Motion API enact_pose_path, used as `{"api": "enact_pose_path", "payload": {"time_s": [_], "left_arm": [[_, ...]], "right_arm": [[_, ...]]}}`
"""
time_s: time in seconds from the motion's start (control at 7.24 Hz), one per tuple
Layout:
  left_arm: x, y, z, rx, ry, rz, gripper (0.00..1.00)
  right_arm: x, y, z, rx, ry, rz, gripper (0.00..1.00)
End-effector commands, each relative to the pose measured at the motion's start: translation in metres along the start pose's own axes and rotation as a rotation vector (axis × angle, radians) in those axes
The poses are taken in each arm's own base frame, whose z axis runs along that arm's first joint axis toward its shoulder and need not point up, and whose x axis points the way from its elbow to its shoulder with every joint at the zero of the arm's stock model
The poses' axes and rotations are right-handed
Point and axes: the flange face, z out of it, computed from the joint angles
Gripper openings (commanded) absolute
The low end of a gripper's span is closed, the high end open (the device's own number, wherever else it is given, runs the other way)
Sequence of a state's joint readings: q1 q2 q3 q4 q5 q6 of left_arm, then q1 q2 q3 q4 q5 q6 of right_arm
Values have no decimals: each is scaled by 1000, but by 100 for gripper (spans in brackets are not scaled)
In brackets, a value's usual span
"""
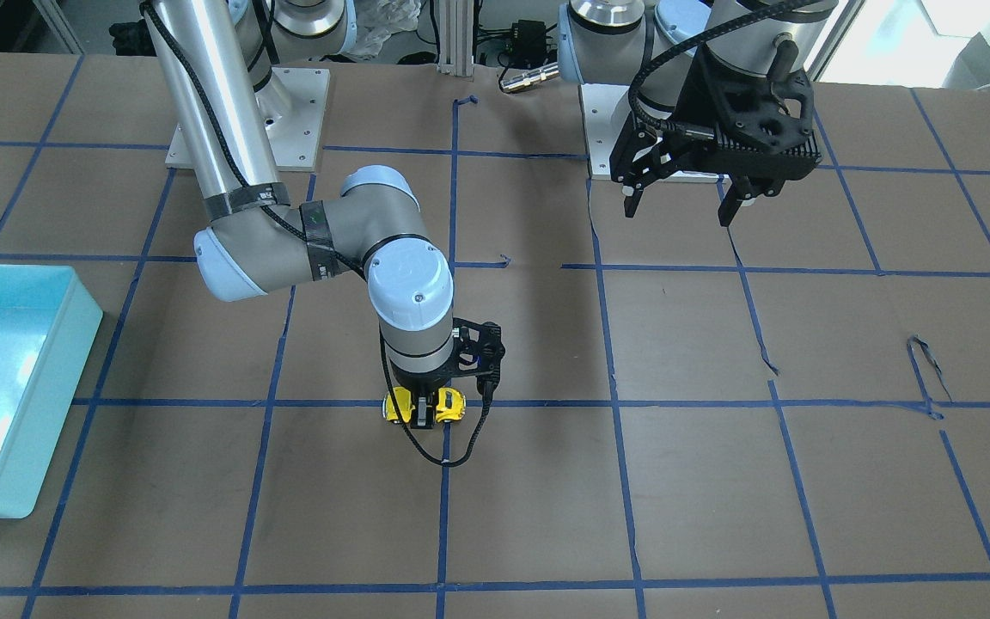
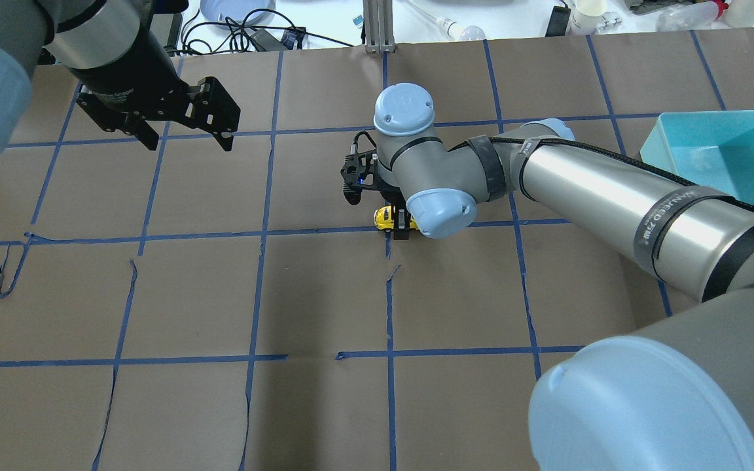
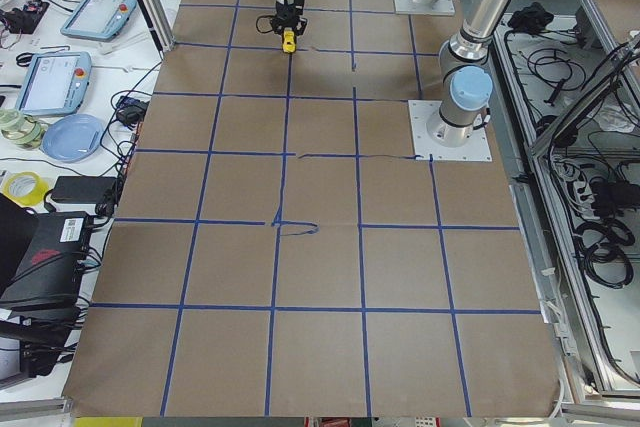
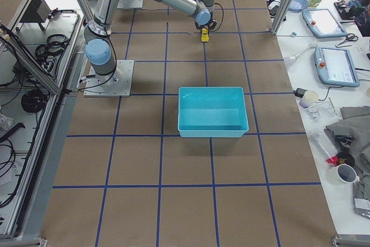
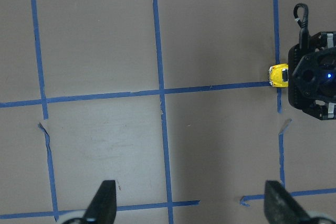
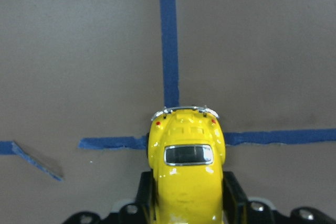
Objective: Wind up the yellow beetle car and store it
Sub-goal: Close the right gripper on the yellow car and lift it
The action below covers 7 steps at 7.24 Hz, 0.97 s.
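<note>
The yellow beetle car sits between the fingers of my right gripper, which is shut on its sides. The car is down at the table surface, over a crossing of blue tape lines. Its yellow ends stick out on both sides of the fingers, and it also shows in the overhead view and the left wrist view. My left gripper hangs well above the table, far from the car. It is open and empty, with both fingertips showing in its wrist view.
A light blue bin stands on the table on my right side; it also shows in the overhead view and in the exterior right view. Brown paper with blue tape grid lines covers the table.
</note>
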<state>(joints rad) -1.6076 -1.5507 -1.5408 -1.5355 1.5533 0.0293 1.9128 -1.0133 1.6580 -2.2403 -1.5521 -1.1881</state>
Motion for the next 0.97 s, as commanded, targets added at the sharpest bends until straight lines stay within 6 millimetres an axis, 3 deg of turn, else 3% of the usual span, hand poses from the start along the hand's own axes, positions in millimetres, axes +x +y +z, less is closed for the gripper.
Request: {"api": "enact_pose_path", "payload": {"time_s": [0.0, 0.14, 0.41, 0.55, 0.83], "left_arm": [[0, -1, 0, 0, -1, 0, 100], [0, -1, 1, -1, -1, 0, 100], [0, -1, 3, -6, 0, 0, 100], [0, -1, 2, -6, 0, 0, 100], [0, -1, 2, -4, -1, 0, 100]], "right_arm": [[2, 0, -7, 3, 13, 13, 12], [4, 1, -15, -3, 27, 10, 11], [10, 28, -64, -61, 55, 35, 9], [19, 61, -87, -90, 51, 76, 9], [33, 147, -135, -120, 34, 146, 9]]}}
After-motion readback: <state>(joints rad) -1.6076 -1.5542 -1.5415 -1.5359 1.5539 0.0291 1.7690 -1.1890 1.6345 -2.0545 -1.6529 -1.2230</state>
